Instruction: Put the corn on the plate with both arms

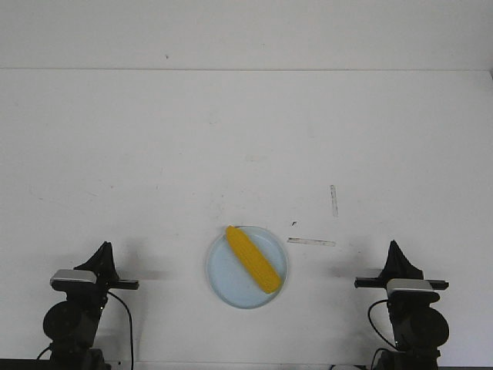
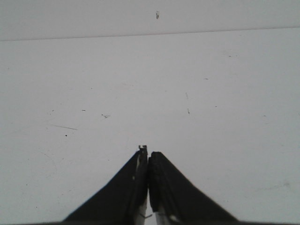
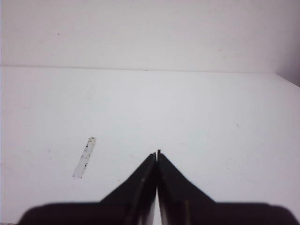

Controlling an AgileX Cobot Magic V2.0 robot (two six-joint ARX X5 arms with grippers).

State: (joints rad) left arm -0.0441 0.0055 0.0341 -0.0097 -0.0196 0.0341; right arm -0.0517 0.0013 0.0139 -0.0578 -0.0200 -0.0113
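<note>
The yellow corn [image 1: 252, 259] lies diagonally on the pale blue plate [image 1: 223, 279] near the table's front middle. My left gripper [image 1: 104, 248] sits low at the front left, well apart from the plate, and its jaws are shut and empty in the left wrist view [image 2: 147, 153]. My right gripper [image 1: 396, 247] sits low at the front right, also apart from the plate, shut and empty in the right wrist view [image 3: 157, 153]. Neither wrist view shows the corn or the plate.
Two worn tape strips lie on the white table right of the plate, one flat [image 1: 311, 242] and one upright [image 1: 333, 200]; the upright one also shows in the right wrist view [image 3: 84, 157]. The table's far edge meets a white wall.
</note>
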